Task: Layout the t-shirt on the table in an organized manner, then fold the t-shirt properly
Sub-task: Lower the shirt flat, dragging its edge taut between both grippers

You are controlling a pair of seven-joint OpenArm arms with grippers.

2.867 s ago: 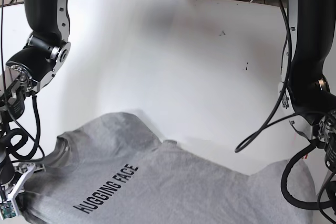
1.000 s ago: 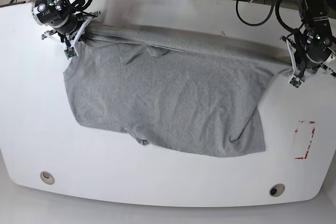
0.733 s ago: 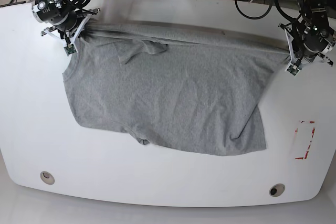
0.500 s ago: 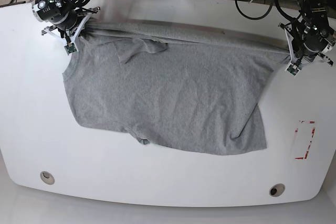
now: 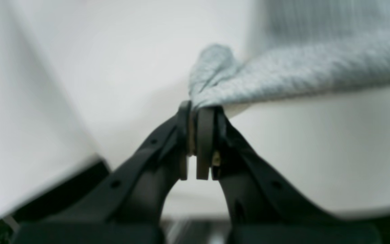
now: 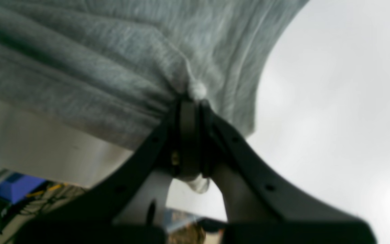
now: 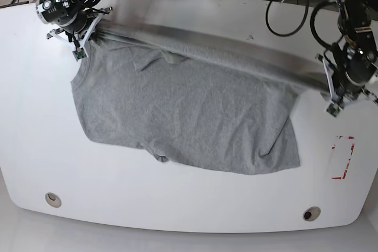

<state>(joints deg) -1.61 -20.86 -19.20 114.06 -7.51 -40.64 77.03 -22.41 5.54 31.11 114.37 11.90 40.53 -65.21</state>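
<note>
The grey t-shirt (image 7: 189, 104) lies spread over the middle of the white table (image 7: 35, 146), its far edge pulled taut between my two grippers. In the base view my right gripper (image 7: 93, 26) is shut on the shirt's far-left corner. My left gripper (image 7: 326, 88) is shut on the far-right corner, nearer the front, so the stretched edge slants and looks blurred. In the left wrist view the left gripper (image 5: 196, 110) pinches a small bunch of t-shirt (image 5: 300, 71) fabric. The right wrist view shows the right gripper (image 6: 190, 101) clamped on gathered t-shirt (image 6: 96, 67) cloth.
A red tape rectangle (image 7: 342, 157) marks the table at the right, just beyond the shirt's hem. Two round grommet holes (image 7: 53, 198) (image 7: 311, 213) sit near the front edge. Cables and floor lie past the far edge.
The left gripper has moved toward the front of the table with its shirt corner, tilting the stretched edge. The right gripper has stayed in place over the last few pictures. Earlier, the shirt was held up close to the camera.
</note>
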